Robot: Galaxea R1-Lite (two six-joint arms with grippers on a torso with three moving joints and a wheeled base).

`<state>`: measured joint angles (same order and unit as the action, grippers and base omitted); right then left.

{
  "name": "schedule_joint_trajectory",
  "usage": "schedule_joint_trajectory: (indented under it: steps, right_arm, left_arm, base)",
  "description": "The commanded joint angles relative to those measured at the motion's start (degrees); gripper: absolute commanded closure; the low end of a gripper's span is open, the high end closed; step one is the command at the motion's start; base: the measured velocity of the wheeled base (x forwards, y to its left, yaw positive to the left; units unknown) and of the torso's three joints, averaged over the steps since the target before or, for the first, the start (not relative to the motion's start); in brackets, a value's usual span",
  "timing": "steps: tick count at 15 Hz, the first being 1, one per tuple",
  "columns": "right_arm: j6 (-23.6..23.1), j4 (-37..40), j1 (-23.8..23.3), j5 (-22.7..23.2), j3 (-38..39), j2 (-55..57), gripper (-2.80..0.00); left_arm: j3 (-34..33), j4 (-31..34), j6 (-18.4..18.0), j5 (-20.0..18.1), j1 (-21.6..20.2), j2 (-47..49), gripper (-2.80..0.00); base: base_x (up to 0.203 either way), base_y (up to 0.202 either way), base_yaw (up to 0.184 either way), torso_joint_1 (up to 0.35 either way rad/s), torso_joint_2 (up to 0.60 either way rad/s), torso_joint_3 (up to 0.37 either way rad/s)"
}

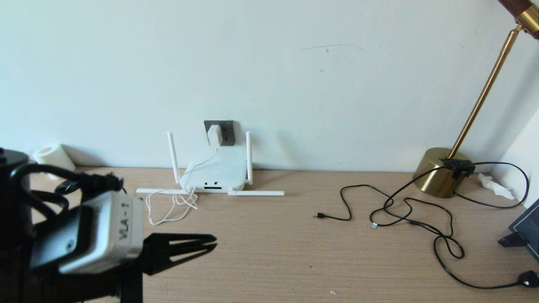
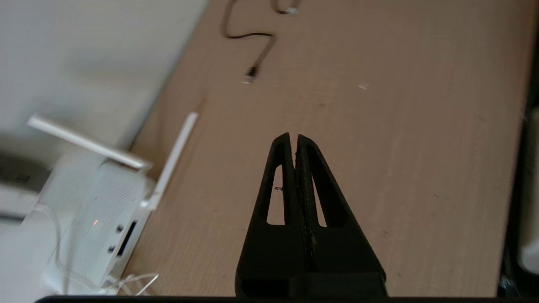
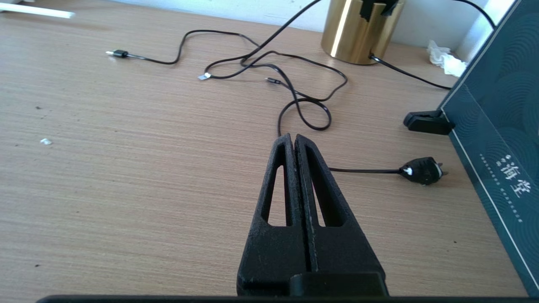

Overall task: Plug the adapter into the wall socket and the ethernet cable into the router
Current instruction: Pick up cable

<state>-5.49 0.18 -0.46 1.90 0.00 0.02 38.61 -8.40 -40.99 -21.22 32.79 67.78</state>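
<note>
Wooden desk [image 1: 269, 252] against white wall, adapter [image 1: 214, 134] seated in wall socket [image 1: 226, 131], router [image 1: 217, 172] below, black cables [image 1: 404, 210] loose at right, left gripper [image 1: 212, 243] closed empty, right gripper [image 3: 293, 136] closed empty.

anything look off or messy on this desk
Yes: two of the router's antennas lie flat on the desk while two stand upright. Thin black cords sprawl in loose tangles by the lamp base, and a crumpled tissue sits behind them.
</note>
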Motion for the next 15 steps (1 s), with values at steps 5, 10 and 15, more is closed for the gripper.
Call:
schedule_joint_trajectory:
  steps: [5, 10, 15]
  right_arm:
    - [-0.05, -0.01, 0.02, 0.03, 0.0, 0.06, 0.0]
    - [-0.05, -0.01, 0.02, 0.03, 0.0, 0.06, 0.0]
    - [-0.05, -0.01, 0.02, 0.03, 0.0, 0.06, 0.0]
  left_arm:
    - [-1.1, 9.28, -1.1, 1.01, 4.25, -4.04, 0.0]
    - [0.04, 28.56, -7.79, 0.98, 5.96, -3.13, 0.0]
    - [0.44, 28.36, -11.9, 1.44, 6.5, 3.16, 0.0]
  base:
    - [0.0, 0.0, 0.0, 0.0, 0.0, 0.0]
    - [0.0, 0.0, 0.0, 0.0, 0.0, 0.0]
    - [0.0, 0.0, 0.0, 0.0, 0.0, 0.0]
